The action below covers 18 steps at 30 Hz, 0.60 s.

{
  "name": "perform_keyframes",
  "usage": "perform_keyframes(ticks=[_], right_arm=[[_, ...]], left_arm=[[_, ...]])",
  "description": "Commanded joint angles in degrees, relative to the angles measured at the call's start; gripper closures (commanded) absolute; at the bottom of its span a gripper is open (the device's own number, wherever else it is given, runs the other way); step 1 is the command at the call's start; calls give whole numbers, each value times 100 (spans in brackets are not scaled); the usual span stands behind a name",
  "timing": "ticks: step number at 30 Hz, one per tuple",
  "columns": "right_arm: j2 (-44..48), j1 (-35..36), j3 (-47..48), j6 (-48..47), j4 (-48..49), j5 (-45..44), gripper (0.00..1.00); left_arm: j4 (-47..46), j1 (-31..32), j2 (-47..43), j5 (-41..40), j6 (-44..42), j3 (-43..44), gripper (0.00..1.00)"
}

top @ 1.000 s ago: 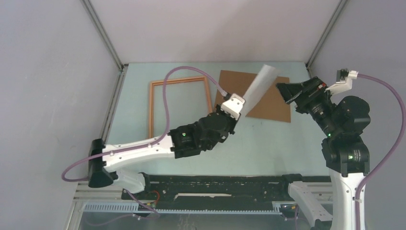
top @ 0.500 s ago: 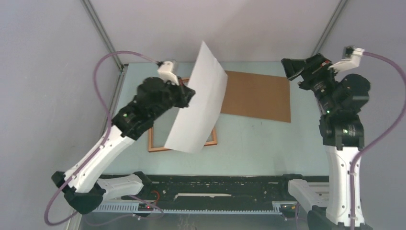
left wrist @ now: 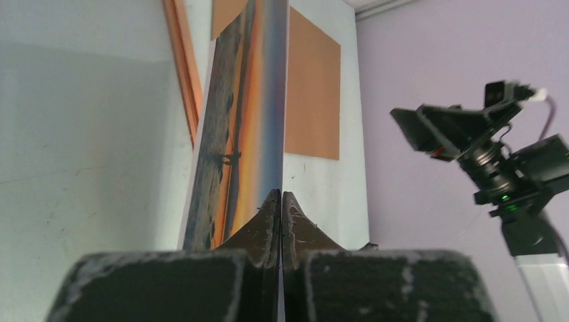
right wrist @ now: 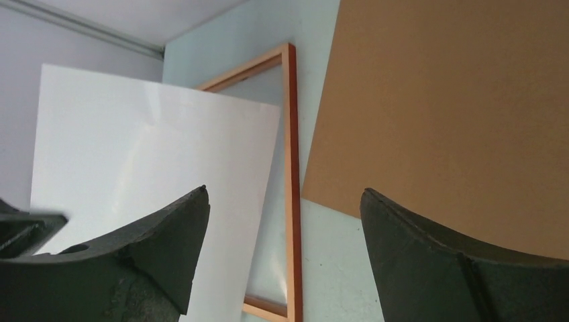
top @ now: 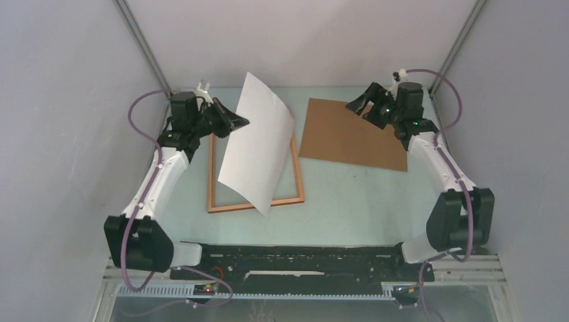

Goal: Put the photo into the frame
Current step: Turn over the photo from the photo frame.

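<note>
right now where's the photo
The photo is left of centre in the top view, pinched by the left gripper and tilted over the frame, backing board to its right.

Grey-lilac walls (top: 60,100); pale teal tabletop (top: 355,201); even light.

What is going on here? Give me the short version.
The left gripper is shut on one edge of the rectangular paper sunset photo. It holds the photo tilted in the air over the thin reddish-brown wooden frame, plain white back toward the overhead camera. The photo is not yet in the frame, which lies flat on the pale table. The right gripper is open and empty, hovering over the flat brown backing board.
</note>
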<state>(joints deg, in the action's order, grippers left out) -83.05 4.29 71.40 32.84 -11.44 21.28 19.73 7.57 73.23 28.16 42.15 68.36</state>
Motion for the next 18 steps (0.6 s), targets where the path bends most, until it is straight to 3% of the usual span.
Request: perform_keyframes(ticks=[1,8,18], right_arm=[[-415,220,41,-125,759,356,10],[-750,309,43,-133,961,303,10],[-1185,309,45,-74,1089,357,10]], left_arm=[[-987,-684,335,1003,673,-249,100],[-1719,-1843,1066,1577,870,-813,100],[-1383,-2266,2212,1577,126,-692,100]])
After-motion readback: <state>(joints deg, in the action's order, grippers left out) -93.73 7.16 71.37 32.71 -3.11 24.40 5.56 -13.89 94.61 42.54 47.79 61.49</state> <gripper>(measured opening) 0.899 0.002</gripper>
